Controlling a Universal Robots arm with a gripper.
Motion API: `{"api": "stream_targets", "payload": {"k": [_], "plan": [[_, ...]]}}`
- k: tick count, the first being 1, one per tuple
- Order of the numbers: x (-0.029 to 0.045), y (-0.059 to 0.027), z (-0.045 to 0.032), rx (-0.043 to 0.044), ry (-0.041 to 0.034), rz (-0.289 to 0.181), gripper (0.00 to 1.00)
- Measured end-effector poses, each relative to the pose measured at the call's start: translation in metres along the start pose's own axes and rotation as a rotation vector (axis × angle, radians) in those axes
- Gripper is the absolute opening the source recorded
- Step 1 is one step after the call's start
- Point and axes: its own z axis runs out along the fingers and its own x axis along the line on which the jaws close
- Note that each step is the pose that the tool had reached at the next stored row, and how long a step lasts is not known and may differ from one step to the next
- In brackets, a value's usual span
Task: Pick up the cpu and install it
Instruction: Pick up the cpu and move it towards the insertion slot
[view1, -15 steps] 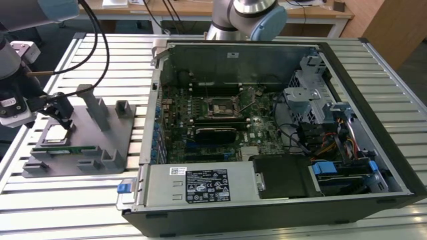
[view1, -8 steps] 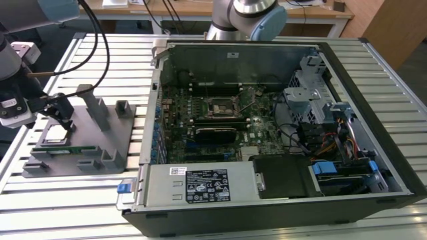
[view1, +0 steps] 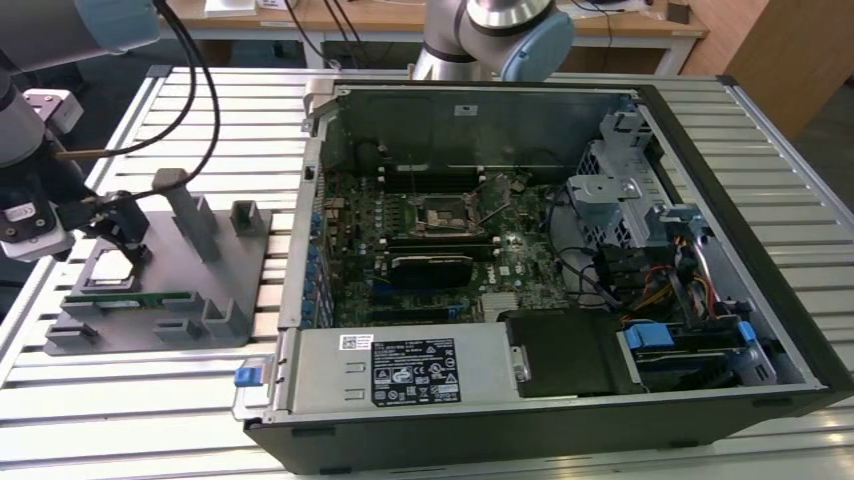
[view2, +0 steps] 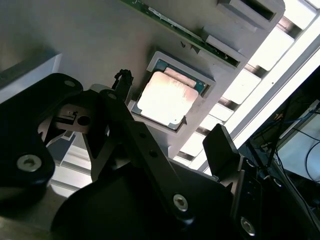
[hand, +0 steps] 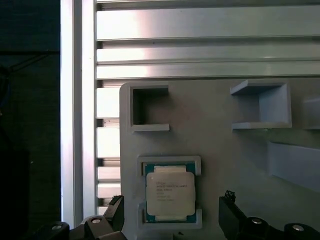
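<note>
Currently the gripper (hand: 172, 198) hangs released, jaws spread astride the cpu (view2: 167, 97), which lies flat in its nest on the grey fixture plate (view1: 174, 275), at 9 o'clock from the computer case (view1: 467, 440). Judged light, rigid, fragile underneath: grip opposite rim edges only.

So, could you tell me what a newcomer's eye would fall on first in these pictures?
First comes the open computer case, which takes up the middle and the exterior view's right, its green motherboard bare. Then, in the first wrist view, the cpu lies silvery in its nest on the grey fixture plate, with the open hand over it, its fingers apart on either side and not touching it.
</note>
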Motion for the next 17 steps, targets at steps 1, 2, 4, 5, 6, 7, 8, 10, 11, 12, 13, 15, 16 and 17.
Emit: {"api": "stream_targets", "payload": {"k": [1,2,4,5,6,7,8,10,11,12,13,15,16,17], "plan": [[0.0,-0.0001,0.0017,0.0,-0.0001,0.0,0.84],[-0.0001,-0.0003,0.0035,0.0,0.0,0.0,0.84],[-0.0002,-0.0008,0.007,0.0,0.0,0.0,0.84],[-0.0002,-0.001,0.0088,0.0,0.0,0.0,0.84],[-0.0003,-0.0012,0.0107,0.0,0.0,0.0,0.84],[-0.0003,-0.0013,0.0125,0.0,0.0,0.0,0.84],[-0.0004,-0.0014,0.0143,0.0001,0.0001,0.0,0.84],[-0.0004,-0.0016,0.0177,0.0,0.0,0.0,0.84],[-0.0005,-0.0016,0.0191,0.0,-0.0001,0.0,0.84],[-0.0005,-0.0017,0.02,0.0,0.0,0.0,0.84],[-0.0005,-0.0017,0.0204,0.0001,0.0001,0.0,0.84],[-0.0005,-0.0008,0.0206,0.0,0.0001,0.0,0.82],[-0.0003,-0.0003,0.0208,-0.0001,-0.0001,0.0,0.75],[-0.0002,0.0004,0.0208,0.0001,0.0001,0.0,0.75]]}}
